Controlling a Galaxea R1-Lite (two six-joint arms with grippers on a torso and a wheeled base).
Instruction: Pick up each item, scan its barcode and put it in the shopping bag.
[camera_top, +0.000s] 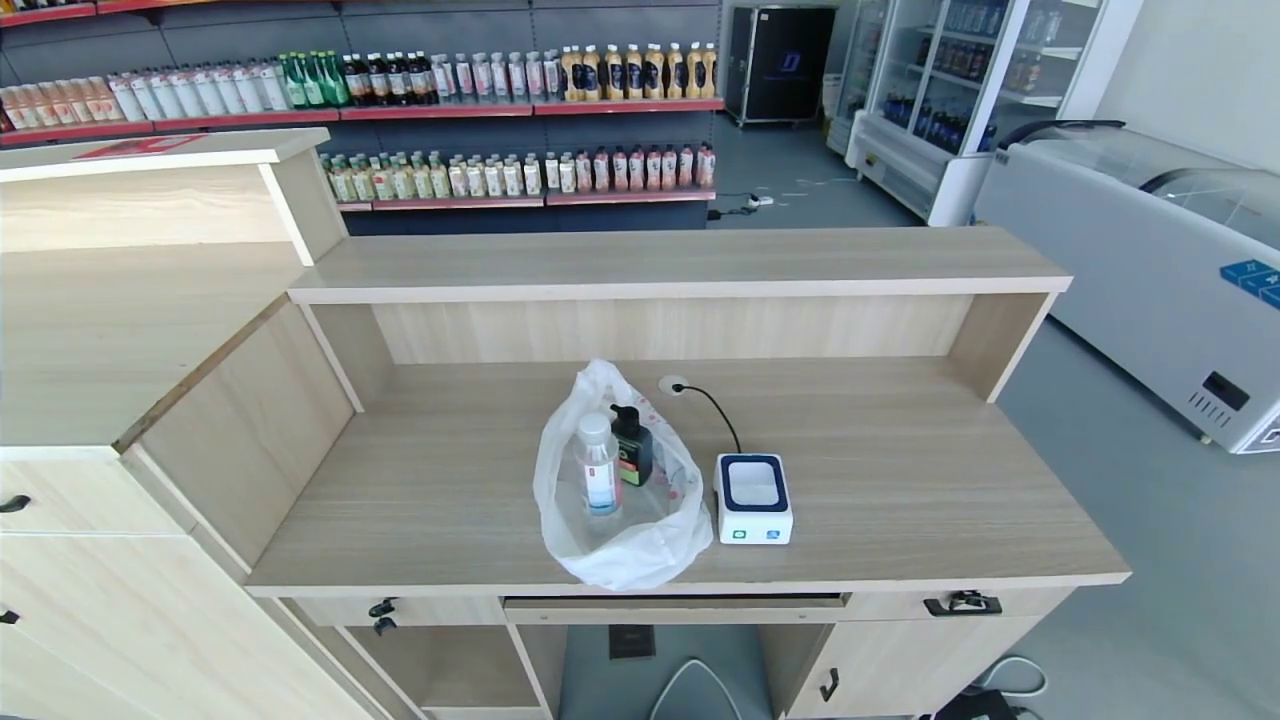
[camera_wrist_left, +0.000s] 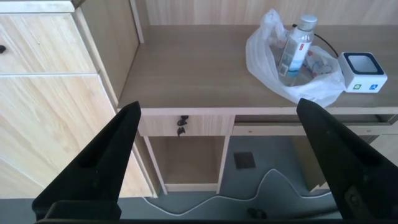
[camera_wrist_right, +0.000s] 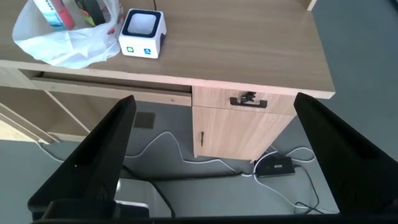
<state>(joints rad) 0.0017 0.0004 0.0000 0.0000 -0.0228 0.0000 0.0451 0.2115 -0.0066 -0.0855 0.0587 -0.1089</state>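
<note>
Bag (camera_top: 620, 555) of white plastic stands open on the counter (camera_top: 900, 480), a clear bottle (camera_top: 598, 470) and a dark pump bottle (camera_top: 632, 450) upright inside. The scanner (camera_top: 753, 497) sits just beside it, to the right. The left gripper (camera_wrist_left: 217, 109) and the right gripper (camera_wrist_right: 214, 102) hang wide open and empty, short of the counter.

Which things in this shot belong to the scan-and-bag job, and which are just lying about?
Job: shopping bag; clear bottle and dark pump bottle, both standing inside it; barcode scanner beside the bag on the counter.

Lying about: shelves of drinks behind the counter; chest freezer; glass-door fridge; black case.
</note>
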